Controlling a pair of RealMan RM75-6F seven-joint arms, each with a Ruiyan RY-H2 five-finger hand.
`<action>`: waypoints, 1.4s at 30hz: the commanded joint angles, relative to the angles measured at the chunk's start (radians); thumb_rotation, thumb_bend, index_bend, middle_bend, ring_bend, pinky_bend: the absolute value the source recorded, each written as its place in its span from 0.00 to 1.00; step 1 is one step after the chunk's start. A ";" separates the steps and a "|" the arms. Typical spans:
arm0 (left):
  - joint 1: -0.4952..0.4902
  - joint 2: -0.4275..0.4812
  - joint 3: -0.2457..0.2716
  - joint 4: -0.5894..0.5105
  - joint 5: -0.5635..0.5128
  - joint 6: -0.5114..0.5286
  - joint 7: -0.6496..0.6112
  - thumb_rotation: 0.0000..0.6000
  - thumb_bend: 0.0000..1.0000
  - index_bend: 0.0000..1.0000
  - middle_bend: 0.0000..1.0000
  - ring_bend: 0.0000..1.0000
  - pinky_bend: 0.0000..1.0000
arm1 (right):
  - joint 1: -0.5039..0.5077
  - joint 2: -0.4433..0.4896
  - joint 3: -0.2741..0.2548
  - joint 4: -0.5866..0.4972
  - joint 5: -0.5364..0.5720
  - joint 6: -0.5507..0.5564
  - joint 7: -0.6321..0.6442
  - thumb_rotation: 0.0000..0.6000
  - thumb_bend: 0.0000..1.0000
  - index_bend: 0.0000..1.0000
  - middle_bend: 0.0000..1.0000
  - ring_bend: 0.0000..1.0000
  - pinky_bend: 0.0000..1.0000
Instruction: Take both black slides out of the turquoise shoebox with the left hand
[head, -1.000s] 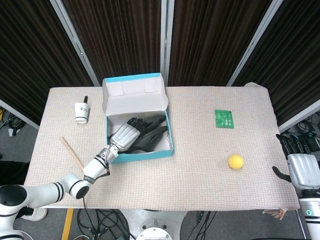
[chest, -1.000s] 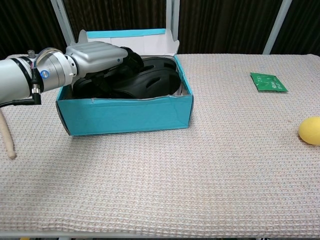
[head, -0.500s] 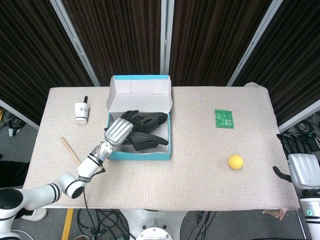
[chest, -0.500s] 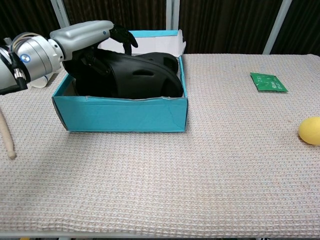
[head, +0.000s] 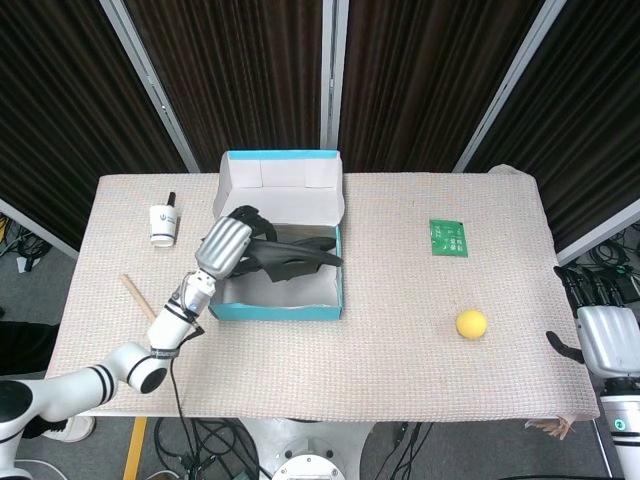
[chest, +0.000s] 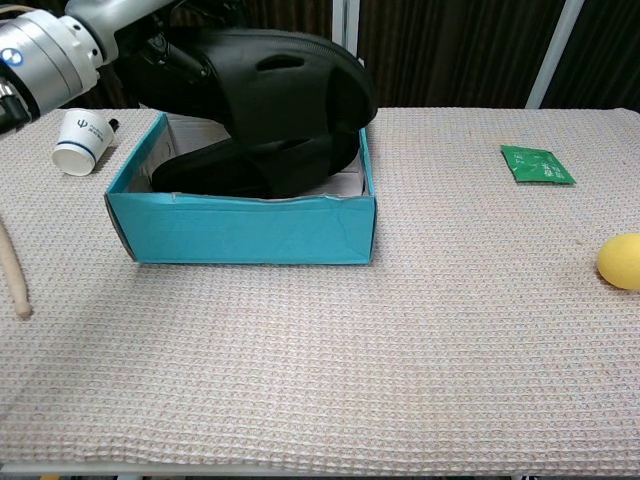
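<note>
Off the table's (head: 400, 330) near right corner, the right hand (head: 605, 335) hung idle, fingers apart, holding nothing. Near the right edge sat a yellow ball (head: 471, 323), a green packet (head: 449, 238) farther back. Toward the far left, the left hand (head: 228, 243) gripped one black slide (chest: 260, 85), raised partly above the turquoise box (chest: 240, 228); a second slide (chest: 250, 175) apparently lay inside. A paper cup (head: 163, 225) lay on its side beside the box.

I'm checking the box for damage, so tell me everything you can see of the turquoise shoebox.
The turquoise shoebox looks like cardboard, turquoise outside and white inside. Its hinged lid stands open at the back. It sits on the table's left half, upright. One black slide is partly lifted out by the left hand. The front wall's top edge looks worn and uneven.
</note>
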 joint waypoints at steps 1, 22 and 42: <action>-0.014 0.021 -0.010 -0.047 0.020 0.003 -0.005 1.00 0.45 0.56 0.49 0.38 0.24 | 0.001 0.000 0.001 -0.001 0.002 -0.002 -0.002 1.00 0.10 0.06 0.11 0.05 0.12; -0.150 -0.099 0.057 -0.235 0.053 -0.216 0.222 1.00 0.45 0.54 0.46 0.36 0.21 | 0.003 0.002 -0.002 0.008 0.009 -0.013 0.006 1.00 0.10 0.06 0.11 0.05 0.12; -0.238 -0.189 -0.035 -0.219 -0.222 -0.335 0.436 0.48 0.11 0.11 0.15 0.07 0.09 | 0.005 0.013 -0.001 0.016 0.006 -0.014 0.024 1.00 0.10 0.06 0.11 0.05 0.12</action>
